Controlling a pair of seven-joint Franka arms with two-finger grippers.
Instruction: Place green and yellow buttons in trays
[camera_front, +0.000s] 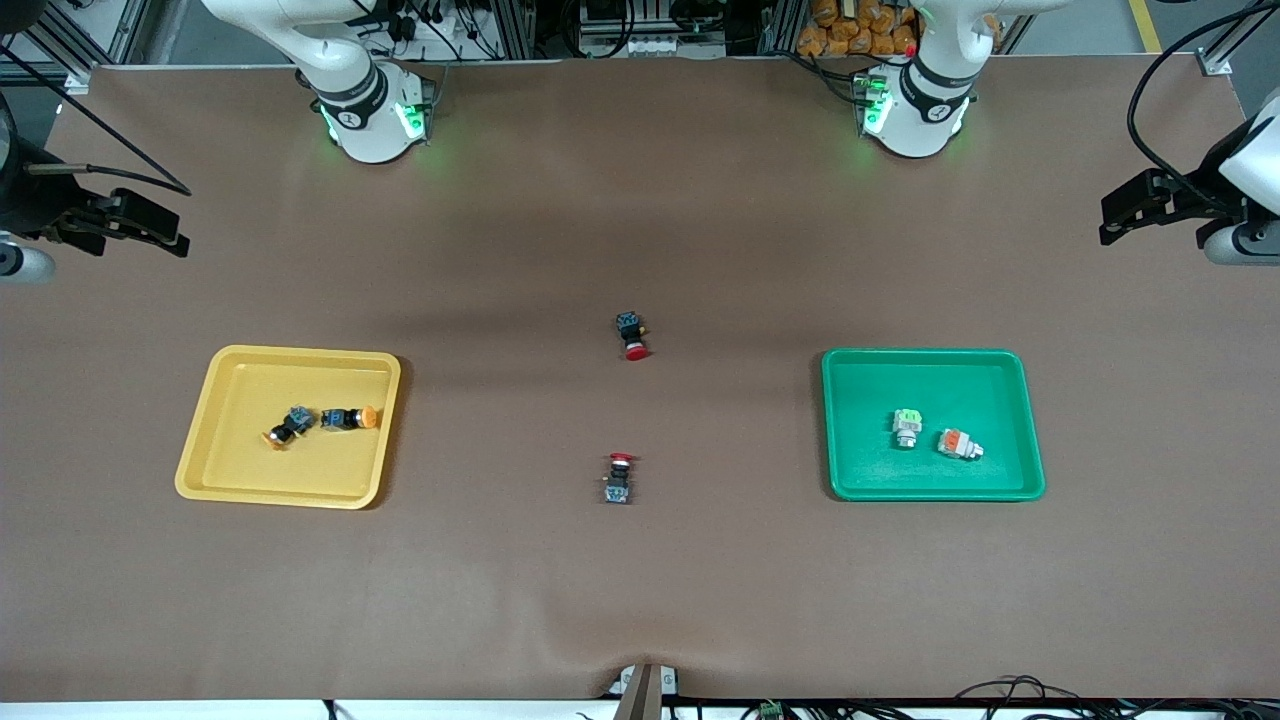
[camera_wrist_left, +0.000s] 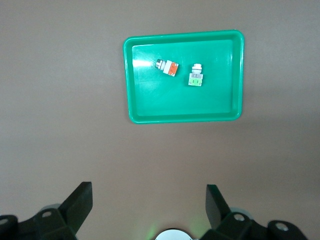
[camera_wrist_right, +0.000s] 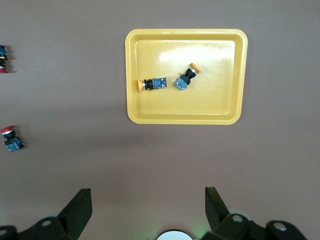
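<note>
yellow tray (camera_front: 215, 400): two yellow-capped buttons (camera_front: 320, 422) | green tray (camera_front: 1020, 420): two grey buttons (camera_front: 930, 435) (lying)

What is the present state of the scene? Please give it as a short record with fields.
yellow tray: holds two black switches with orange-yellow caps, lying on their sides close together
green tray: holds pale-green-ended switch and orange-ended switch, apart
outside the trays: two red-capped switches on the table between the trays
left gripper: open, empty, raised at the left arm's end of the table
right gripper: open, empty, raised at the right arm's end
task: appears done
</note>
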